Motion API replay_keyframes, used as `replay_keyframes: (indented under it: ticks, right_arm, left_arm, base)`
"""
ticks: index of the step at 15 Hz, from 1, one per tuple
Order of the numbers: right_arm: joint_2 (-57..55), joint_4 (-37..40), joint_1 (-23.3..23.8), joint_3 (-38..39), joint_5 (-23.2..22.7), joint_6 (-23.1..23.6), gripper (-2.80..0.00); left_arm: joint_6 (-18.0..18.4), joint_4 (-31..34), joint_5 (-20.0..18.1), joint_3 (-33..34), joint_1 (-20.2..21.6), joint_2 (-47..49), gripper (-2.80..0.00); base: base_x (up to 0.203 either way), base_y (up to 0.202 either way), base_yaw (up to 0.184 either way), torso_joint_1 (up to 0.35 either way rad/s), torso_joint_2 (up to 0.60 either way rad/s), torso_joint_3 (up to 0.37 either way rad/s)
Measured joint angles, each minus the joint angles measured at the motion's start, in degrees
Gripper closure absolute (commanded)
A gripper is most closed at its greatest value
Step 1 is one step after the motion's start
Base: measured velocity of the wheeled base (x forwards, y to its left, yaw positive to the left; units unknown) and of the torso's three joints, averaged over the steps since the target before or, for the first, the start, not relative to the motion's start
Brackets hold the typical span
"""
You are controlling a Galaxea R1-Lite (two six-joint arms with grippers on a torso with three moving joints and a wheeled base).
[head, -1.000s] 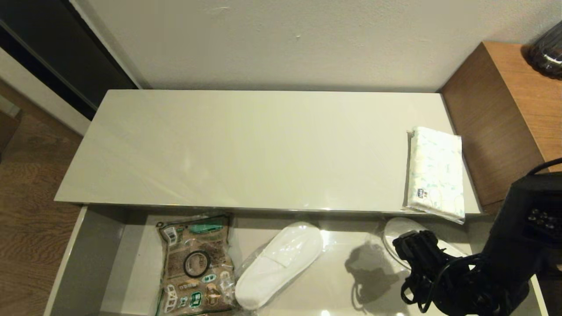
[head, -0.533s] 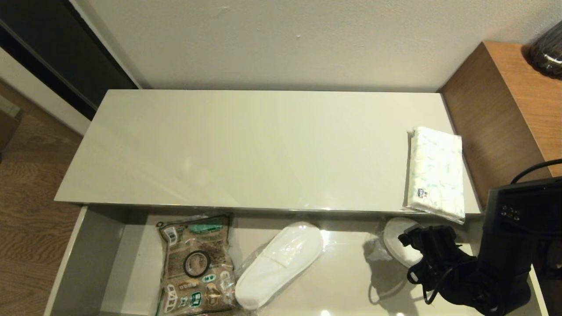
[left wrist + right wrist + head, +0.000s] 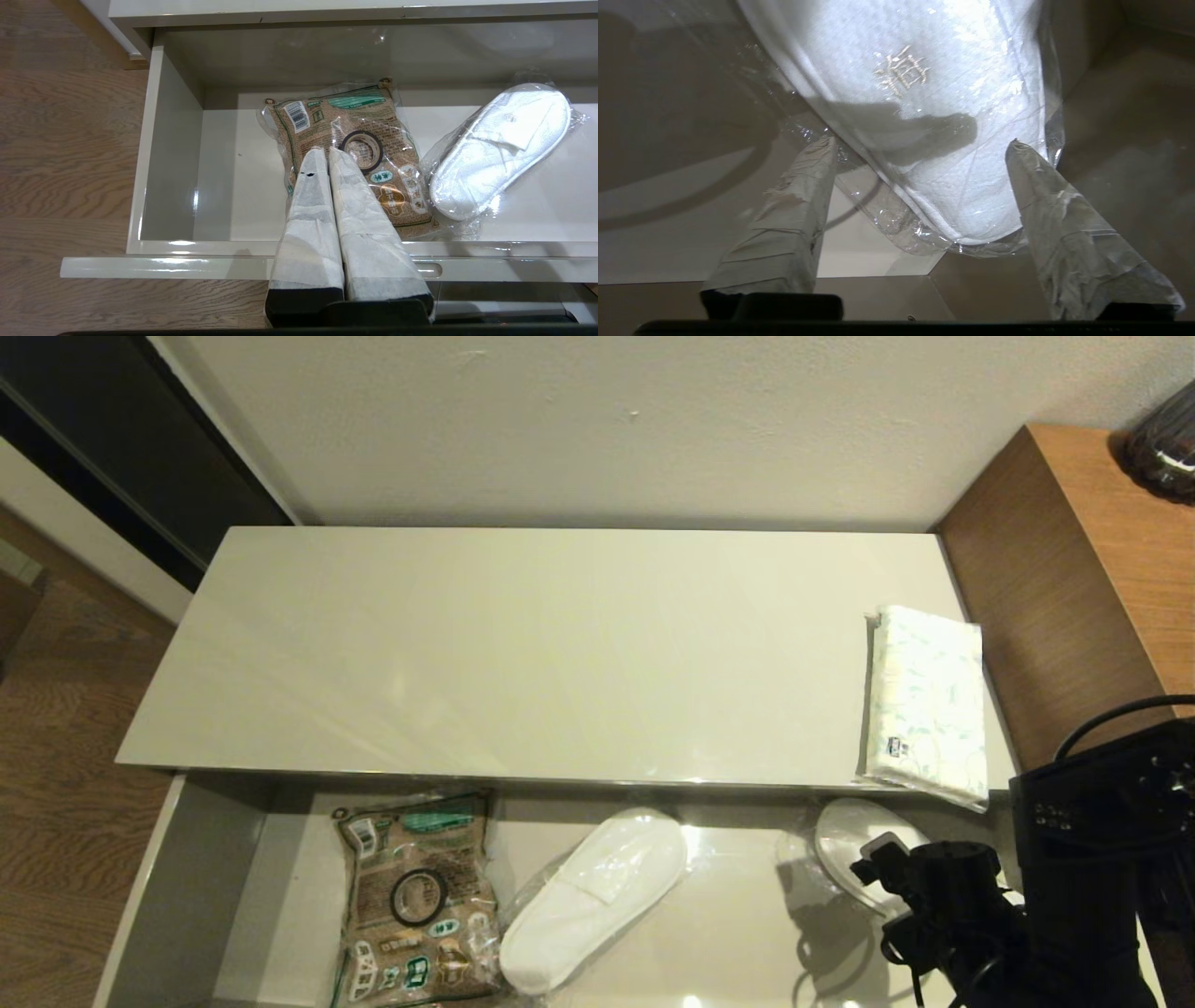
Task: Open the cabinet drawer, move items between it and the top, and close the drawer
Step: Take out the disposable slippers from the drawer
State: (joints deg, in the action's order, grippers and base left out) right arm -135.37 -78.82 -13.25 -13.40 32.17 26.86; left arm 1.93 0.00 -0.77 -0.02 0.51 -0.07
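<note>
The cabinet drawer (image 3: 187, 887) stands pulled out below the top (image 3: 560, 653). The tissue pack (image 3: 927, 702) lies on the top's right end. One wrapped white slipper (image 3: 593, 896) lies in the drawer's middle. A second wrapped slipper (image 3: 845, 835) lies at the drawer's right end. My right gripper (image 3: 892, 873) is low over that second slipper (image 3: 934, 93). It is open (image 3: 922, 142), with one finger on each side of the slipper's end. My left gripper (image 3: 326, 153) is shut and empty, held in front of the drawer's (image 3: 173, 154) front edge and out of the head view.
A brown printed bag with a black ring (image 3: 415, 896) lies in the drawer's left half, beside the middle slipper (image 3: 500, 151). A taller brown wooden unit (image 3: 1074, 569) stands against the top's right end, with a dark object (image 3: 1162, 443) on it.
My right arm has swung rightward and its wrist has turned, with the gripper staying over the right slipper. The slipper's wrap has shifted slightly. My right gripper has also opened; nothing else has moved.
</note>
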Motion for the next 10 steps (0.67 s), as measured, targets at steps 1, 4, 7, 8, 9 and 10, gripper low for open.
replay_keyframes:
  ticks: [1, 4, 7, 8, 9, 10]
  right_arm:
    - [-1.2, -3.1, 0.0, 1.1, -0.6, 0.8, -2.80]
    - [-4.9, -8.0, 0.2, 4.0, -3.0, 1.6, -2.80]
    - [-7.5, -8.4, 1.7, 2.2, -3.3, 2.7, -2.80]
    - [-8.0, -8.4, 2.3, 1.1, -3.3, 3.1, -2.80]
    - [-8.4, -8.4, 2.7, -0.3, -3.2, 3.6, -2.80]
    - [-8.7, -8.4, 3.1, -1.3, -3.2, 3.9, -2.80]
  left_arm:
    - [0.0, 0.0, 0.0, 0.0, 0.0, 0.0, 0.00]
    - [0.0, 0.0, 0.0, 0.0, 0.0, 0.0, 0.00]
    - [0.0, 0.0, 0.0, 0.0, 0.0, 0.0, 0.00]
    - [0.0, 0.0, 0.0, 0.0, 0.0, 0.0, 0.00]
    - [0.0, 0.0, 0.0, 0.0, 0.0, 0.0, 0.00]
    - [0.0, 0.0, 0.0, 0.0, 0.0, 0.0, 0.00]
  base:
    - [0.000, 0.000, 0.000, 0.000, 0.00, 0.000]
    - [0.000, 0.000, 0.000, 0.000, 0.00, 0.000]
    - [0.000, 0.000, 0.000, 0.000, 0.00, 0.000]
    - [0.000, 0.000, 0.000, 0.000, 0.00, 0.000]
    - [0.000, 0.000, 0.000, 0.000, 0.00, 0.000]
    - [0.000, 0.000, 0.000, 0.000, 0.00, 0.000]
